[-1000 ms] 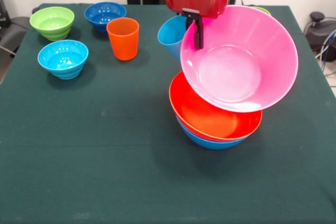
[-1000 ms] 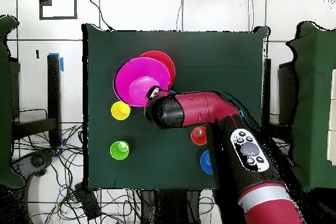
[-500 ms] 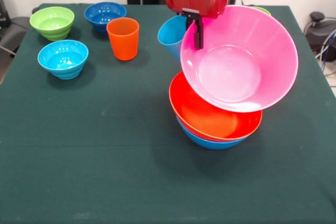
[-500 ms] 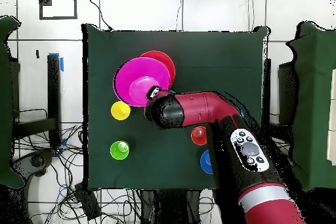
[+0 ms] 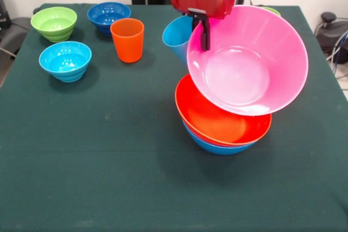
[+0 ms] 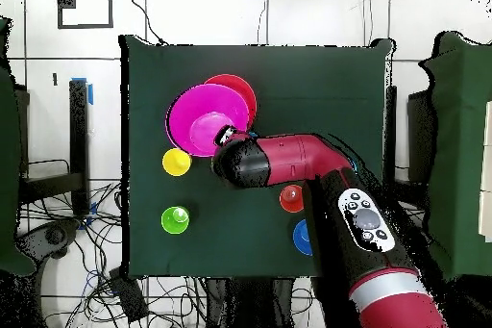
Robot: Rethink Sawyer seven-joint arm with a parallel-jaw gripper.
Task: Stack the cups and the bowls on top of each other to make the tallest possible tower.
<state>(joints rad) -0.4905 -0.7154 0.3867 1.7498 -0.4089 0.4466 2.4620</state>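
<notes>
Above the orange bowl (image 5: 220,120), fingers (image 5: 205,36) pinch the tilted pink bowl (image 5: 247,61).

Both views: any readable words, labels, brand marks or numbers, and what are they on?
None can be read.
The arm's grey button panel: marks too small to read.
The cups, the bowls and the gripper: no print shows.

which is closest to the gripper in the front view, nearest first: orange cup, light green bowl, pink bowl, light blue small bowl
From the gripper:
1. Pink bowl, its rim at the gripper, tilted on the stack.
2. Orange cup, to the picture's left.
3. Light blue small bowl, farther left.
4. Light green bowl, far left corner.
</notes>
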